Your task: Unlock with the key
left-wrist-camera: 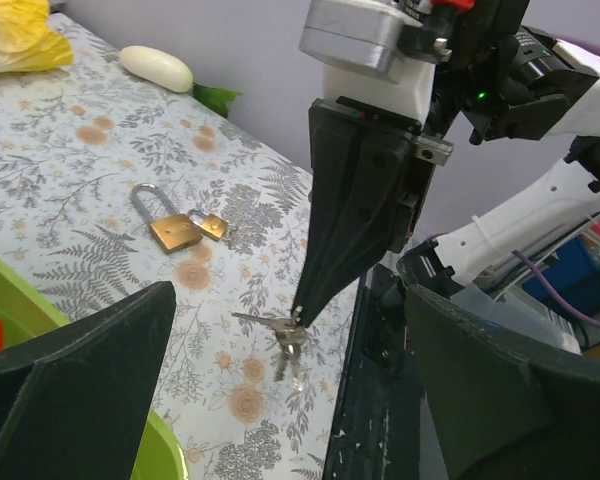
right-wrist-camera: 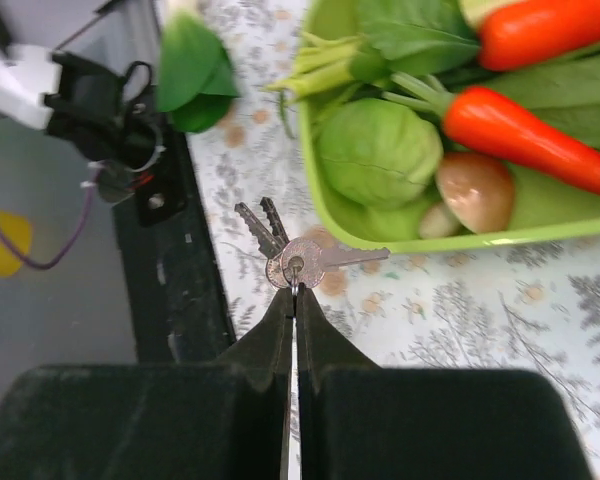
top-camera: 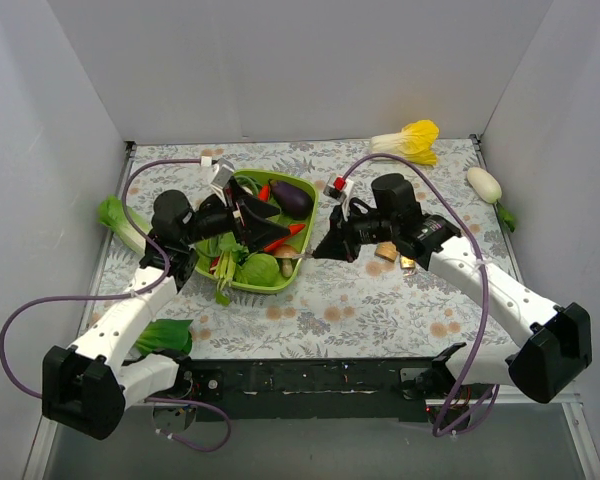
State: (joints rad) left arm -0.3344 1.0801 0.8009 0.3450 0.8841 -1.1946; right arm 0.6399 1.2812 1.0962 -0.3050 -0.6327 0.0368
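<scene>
My right gripper [top-camera: 320, 250] is shut on the ring of a small bunch of silvery keys [top-camera: 304, 256] and holds it well above the floral cloth, beside the green basket. In the right wrist view the gripper [right-wrist-camera: 294, 290] pinches the ring; one key [right-wrist-camera: 350, 257] sticks out sideways and two others hang. The bunch also shows in the left wrist view [left-wrist-camera: 283, 335]. The brass padlock [left-wrist-camera: 173, 228] with a silver shackle lies on the cloth next to a smaller brass lock [left-wrist-camera: 212, 225], under my right arm [top-camera: 387, 250]. My left gripper [top-camera: 252, 218] is open and empty over the basket.
The green basket [top-camera: 302, 181] holds an eggplant, carrots, a cabbage and greens [right-wrist-camera: 380, 150]. A yellow cabbage [top-camera: 412, 140] and a white radish [top-camera: 485, 184] lie at the back right. Green leaves lie at the left [top-camera: 120, 222] and front left [top-camera: 162, 337]. White walls enclose the table.
</scene>
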